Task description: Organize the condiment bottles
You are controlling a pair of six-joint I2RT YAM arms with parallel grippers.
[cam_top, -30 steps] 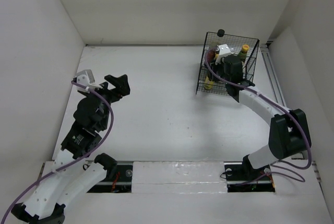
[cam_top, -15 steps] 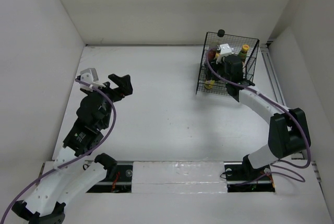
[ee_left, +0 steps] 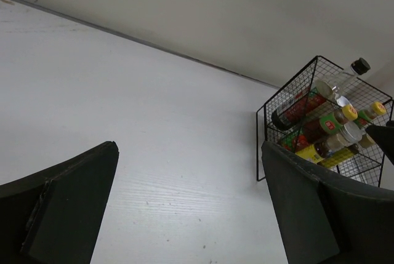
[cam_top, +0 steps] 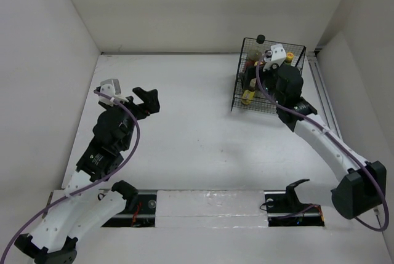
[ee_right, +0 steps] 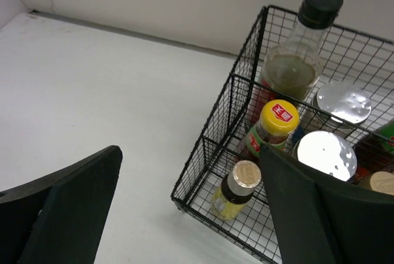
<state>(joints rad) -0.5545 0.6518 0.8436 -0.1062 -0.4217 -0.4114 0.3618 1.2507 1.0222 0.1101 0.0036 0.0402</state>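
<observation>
The condiment bottles stand inside a black wire basket (cam_top: 297, 61) at the back right. In the right wrist view I see a tall black-capped bottle (ee_right: 311, 42), a red-sauce bottle with a yellow cap (ee_right: 276, 122), a small yellow tan-capped bottle (ee_right: 237, 191) and two silver-lidded jars (ee_right: 342, 101) (ee_right: 324, 154). My right gripper (ee_right: 189, 153) hovers open over the basket's near left corner (ee_right: 246, 55), holding nothing. My left gripper (ee_left: 189, 147) is open and empty over bare table at the left (cam_top: 135, 99), far from the basket (ee_left: 290, 79).
White walls enclose the table on the left, back and right. The basket sits close to the back right corner. A metal rail (cam_top: 323, 92) runs along the right side of the table.
My right gripper has opened wide and pulled up and back from among the bottles. My left gripper has opened a little more and drifted slightly right.
</observation>
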